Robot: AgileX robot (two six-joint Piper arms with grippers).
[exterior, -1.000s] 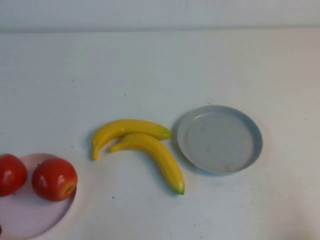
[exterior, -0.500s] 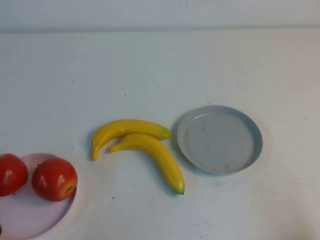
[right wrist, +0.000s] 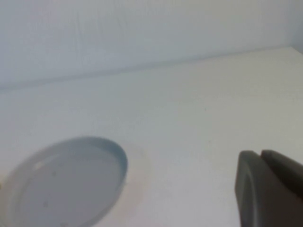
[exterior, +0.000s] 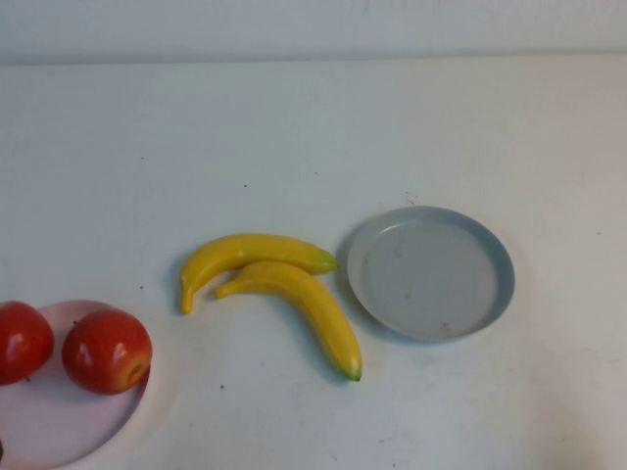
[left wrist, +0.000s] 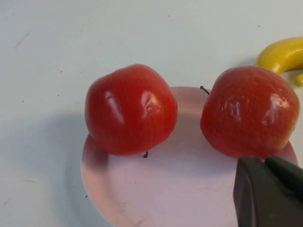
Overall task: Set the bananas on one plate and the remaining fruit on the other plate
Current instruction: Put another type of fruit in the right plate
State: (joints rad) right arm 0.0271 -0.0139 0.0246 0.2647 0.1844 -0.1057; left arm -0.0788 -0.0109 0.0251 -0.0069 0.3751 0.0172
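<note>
The pale pink plate point(exterior: 59, 421) is sitting at the near left corner of the table point(exterior: 313, 137), and both red apples point(exterior: 106, 351) are resting on it side by side, one of them cut off by the left edge of the high view; the left wrist view is showing the same pink plate point(left wrist: 156, 198) with the two apples point(left wrist: 131, 109) slightly apart on it. To the right of the pink plate, the two bananas point(exterior: 294, 294) are lying on the bare table, touching each other, the farther one point(exterior: 250, 255) curving over the nearer one point(exterior: 304, 308). Just beyond their right ends, the grey-blue plate point(exterior: 431, 272) is sitting with nothing on it, and its rim is nearly meeting the tip of the farther banana. The left gripper point(left wrist: 270, 191) is hanging over the pink plate, just beside the apple nearer the bananas, its fingers pressed together and gripping nothing. The right gripper point(right wrist: 267, 189) is hovering above the table to the right of the grey-blue plate point(right wrist: 66, 182), its fingers likewise pressed together and holding nothing.
</note>
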